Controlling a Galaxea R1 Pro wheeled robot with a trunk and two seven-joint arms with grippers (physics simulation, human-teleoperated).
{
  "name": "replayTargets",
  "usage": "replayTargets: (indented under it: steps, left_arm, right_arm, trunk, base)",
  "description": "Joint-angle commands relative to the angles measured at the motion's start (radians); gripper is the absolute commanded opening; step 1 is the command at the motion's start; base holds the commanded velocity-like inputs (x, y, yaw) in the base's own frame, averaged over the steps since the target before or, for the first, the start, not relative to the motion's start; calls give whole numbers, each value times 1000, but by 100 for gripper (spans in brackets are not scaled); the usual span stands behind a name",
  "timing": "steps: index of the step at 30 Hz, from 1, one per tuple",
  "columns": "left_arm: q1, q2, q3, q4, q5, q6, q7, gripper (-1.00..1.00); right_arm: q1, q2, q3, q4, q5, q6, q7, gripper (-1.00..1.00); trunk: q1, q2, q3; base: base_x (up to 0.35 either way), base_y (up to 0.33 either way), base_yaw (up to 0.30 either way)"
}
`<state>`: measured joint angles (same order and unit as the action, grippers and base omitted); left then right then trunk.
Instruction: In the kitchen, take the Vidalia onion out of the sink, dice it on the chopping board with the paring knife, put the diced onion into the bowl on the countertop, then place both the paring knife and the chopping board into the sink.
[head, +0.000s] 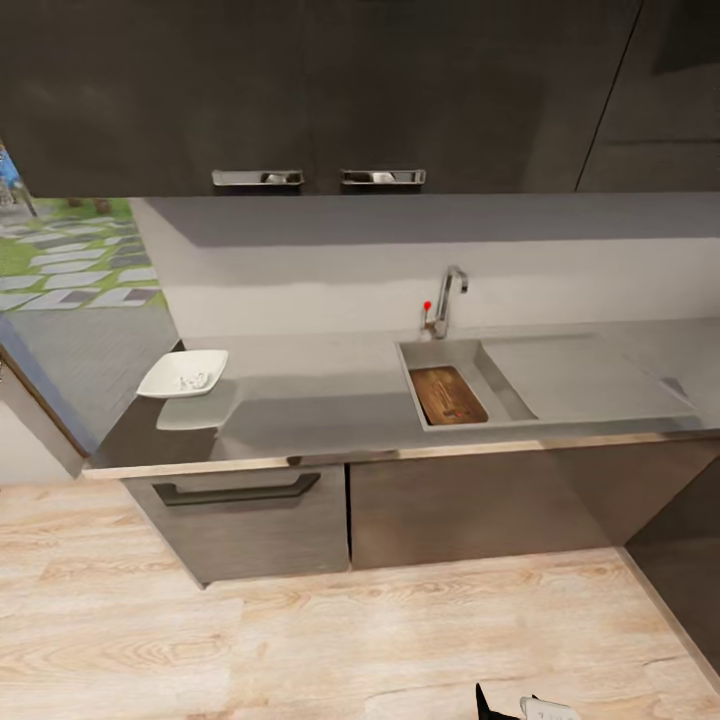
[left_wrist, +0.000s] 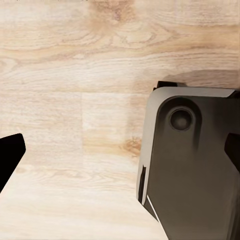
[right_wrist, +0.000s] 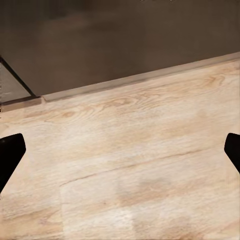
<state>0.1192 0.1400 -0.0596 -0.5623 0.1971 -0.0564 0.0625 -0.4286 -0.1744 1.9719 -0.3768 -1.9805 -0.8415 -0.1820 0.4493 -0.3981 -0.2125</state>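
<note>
Grey and faintly reflective, the desk (head: 300, 400) runs the width of the head view above dark grey cabinets (head: 250, 520). Its stainless-steel sink (head: 500, 395) sits toward the right, with a flat drainboard beside the basin and a chrome tap (head: 447, 298) carrying a red knob behind it. The chopping board (head: 448, 394) lies flat inside the basin, dark brown wood, long side running front to back. A thin dark mark rests on the board's surface; whether this is the paring knife cannot be determined at this size. The bowl (head: 183, 374), white and squarish, stands on the desk near its left end, well apart from the sink, with small pale pieces inside. Light wood-plank floor (head: 300, 640) spreads below the cabinets. In the left wrist view, the left end effector (left_wrist: 120, 152) is spread wide, its dark fingertips (left_wrist: 10, 155) at opposite edges, over the floor and part of a dark rounded body of the robot (left_wrist: 192, 165). The right end effector (right_wrist: 120, 152) is likewise spread wide above the floor, near a dark cabinet base (right_wrist: 120, 40).
</note>
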Motion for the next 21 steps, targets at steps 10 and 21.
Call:
replayTargets:
  steps: [10,21]
  left_arm:
    - [0,1,-6,-2,8,-2,7,100]
    - [0,1,-6,-2,8,-2,7,100]
  right_arm:
    - [-1,-1,8,-4,0,-7,-10,100]
    - [-1,-1,8,-4,0,-7,-10,100]
  trunk:
    - [1,-2,14]
    - [1,-2,32]
  base:
    - [0,0,91]
    - [0,0,70]
